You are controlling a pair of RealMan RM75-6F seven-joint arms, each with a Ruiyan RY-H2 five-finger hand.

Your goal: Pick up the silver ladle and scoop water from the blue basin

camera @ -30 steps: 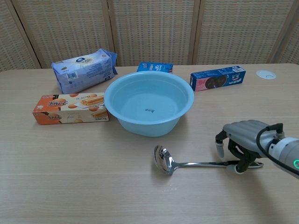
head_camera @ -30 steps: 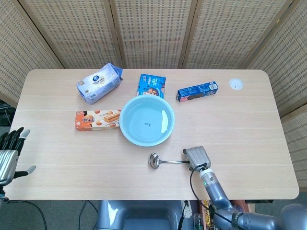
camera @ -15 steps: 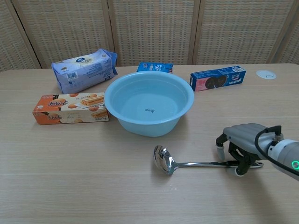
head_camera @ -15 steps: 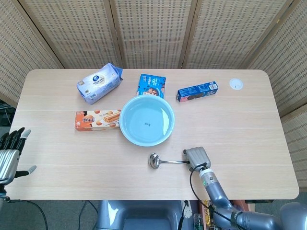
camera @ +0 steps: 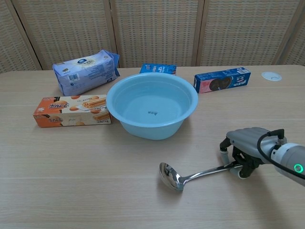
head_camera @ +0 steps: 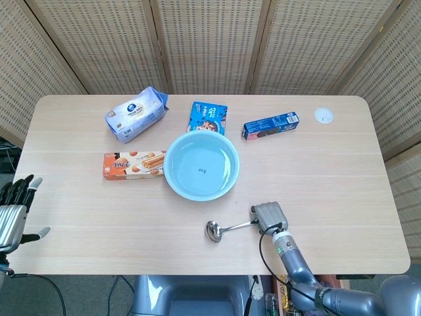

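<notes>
The silver ladle lies on the table in front of the blue basin, its bowl toward the near edge and its handle slanting up to the right. My right hand is curled over the handle's end and grips it; the fingertips are tucked under the palm. The basin holds clear water and stands a short way behind the ladle. My left hand hangs off the table's left edge with its fingers spread, holding nothing; only the head view shows it.
Left of the basin lies an orange biscuit box. Behind it are a tissue pack, a blue snack box and a long blue cookie box. A small white disc sits at the far right.
The ladle has swung: its bowl slid toward the near edge and the handle now slants instead of lying level. My right hand has closed tighter on the handle's end.
</notes>
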